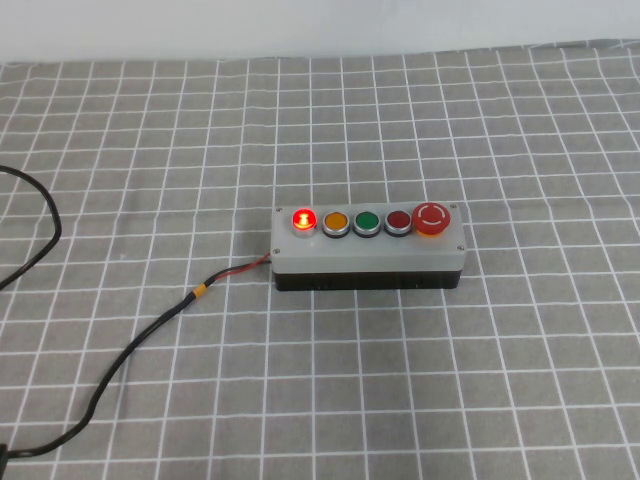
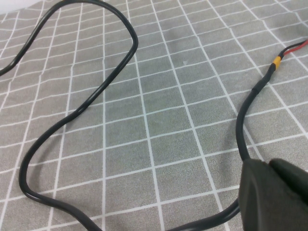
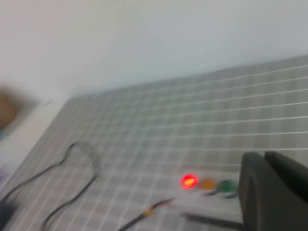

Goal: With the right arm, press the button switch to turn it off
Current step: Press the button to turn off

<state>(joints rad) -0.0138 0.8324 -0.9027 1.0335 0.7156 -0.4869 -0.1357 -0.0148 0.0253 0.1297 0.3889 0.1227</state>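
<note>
While lit, button switch (image 1: pixel 302 219) caps grey box's (image 1: pixel 367 255) left end, box lying left-right, both grippers' jaws closed.

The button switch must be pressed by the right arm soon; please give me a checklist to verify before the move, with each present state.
1. Button switch lit, needs turning off: ok.
2. Nothing covers the button switch: ok.
3. Grey box flat on the table: ok.
4. Right end effector above the button switch: not ok, away from it, outside the high view.
5. Right end effector closed for pressing: ok.
6. Left end effector away from the grey box, beside the black cable: ok.
</note>
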